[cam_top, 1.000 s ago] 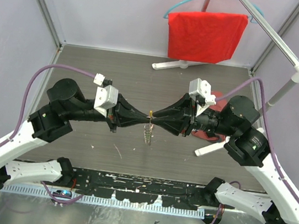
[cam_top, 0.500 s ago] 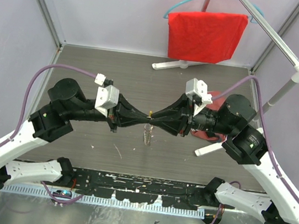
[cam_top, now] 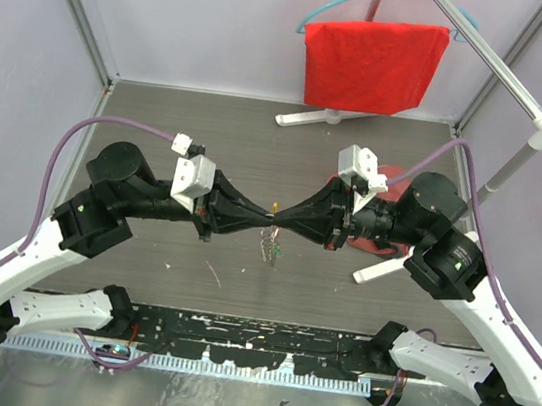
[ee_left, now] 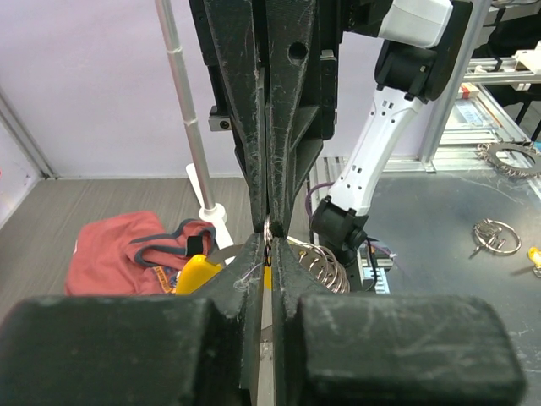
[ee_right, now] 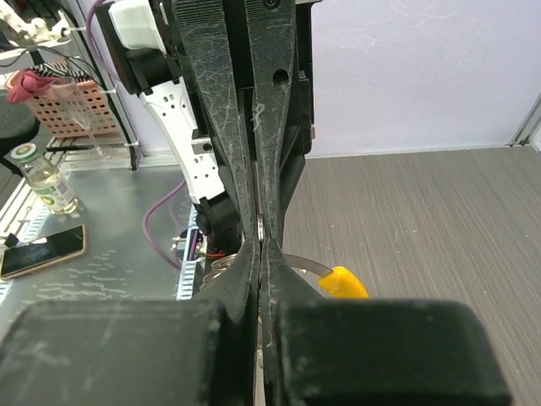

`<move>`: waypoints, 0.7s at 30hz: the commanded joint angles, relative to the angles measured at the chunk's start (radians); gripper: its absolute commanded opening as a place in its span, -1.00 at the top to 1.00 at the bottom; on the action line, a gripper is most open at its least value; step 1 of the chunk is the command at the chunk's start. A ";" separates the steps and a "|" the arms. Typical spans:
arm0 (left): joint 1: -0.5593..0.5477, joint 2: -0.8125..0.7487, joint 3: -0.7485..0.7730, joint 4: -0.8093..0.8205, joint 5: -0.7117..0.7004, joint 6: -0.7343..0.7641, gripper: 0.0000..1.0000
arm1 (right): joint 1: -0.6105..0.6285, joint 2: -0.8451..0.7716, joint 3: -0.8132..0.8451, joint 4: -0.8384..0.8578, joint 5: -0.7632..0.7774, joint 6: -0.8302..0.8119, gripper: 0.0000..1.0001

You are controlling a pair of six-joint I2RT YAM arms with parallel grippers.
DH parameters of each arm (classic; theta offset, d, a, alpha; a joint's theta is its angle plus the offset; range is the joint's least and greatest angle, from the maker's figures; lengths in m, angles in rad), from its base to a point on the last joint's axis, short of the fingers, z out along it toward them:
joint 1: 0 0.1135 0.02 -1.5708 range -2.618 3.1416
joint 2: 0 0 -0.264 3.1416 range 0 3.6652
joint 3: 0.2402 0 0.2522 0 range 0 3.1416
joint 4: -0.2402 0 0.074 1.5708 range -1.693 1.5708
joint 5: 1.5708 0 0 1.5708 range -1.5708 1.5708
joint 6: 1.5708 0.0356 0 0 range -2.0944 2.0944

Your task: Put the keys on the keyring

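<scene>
In the top view my left gripper (cam_top: 262, 216) and right gripper (cam_top: 283, 218) meet tip to tip above the table's middle. Both are shut on the keyring (cam_top: 273, 210), a thin grey metal loop pinched between them. Its yellow curved section shows in the left wrist view (ee_left: 196, 275) and in the right wrist view (ee_right: 342, 283). Grey wire coils (ee_left: 325, 264) hang beside the tips. The keys (cam_top: 271, 247) dangle below the meeting point, with a speck of green on them; the gold-orange one I cannot make out. The left gripper (ee_left: 269, 243) and right gripper (ee_right: 259, 245) show closed jaws.
A red cloth (cam_top: 372, 61) hangs on a teal hanger at the back, on a white rack (cam_top: 521, 147). A red garment (ee_left: 127, 254) lies on the table under the right arm. A loose ring (ee_left: 496, 237) lies on the metal bench. A phone (ee_right: 42, 251) and a bottle (ee_right: 38, 173) are off-table.
The right wrist shifted slightly left and to the front. The dangling keys swung a little; the green head now shows. The left gripper stays shut and the right one has closed at the same meeting point.
</scene>
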 commanded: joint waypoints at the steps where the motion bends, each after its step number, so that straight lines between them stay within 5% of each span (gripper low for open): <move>1: -0.003 0.001 0.031 0.029 0.050 0.012 0.69 | 0.002 -0.004 0.023 0.011 -0.006 -0.015 0.99; 6: -0.003 0.004 0.047 -0.013 0.059 0.026 0.44 | 0.003 -0.007 0.033 -0.006 -0.002 -0.023 0.99; 21: -0.003 0.065 0.188 -0.312 0.008 0.160 0.35 | 0.002 0.000 0.066 -0.105 0.032 -0.067 0.99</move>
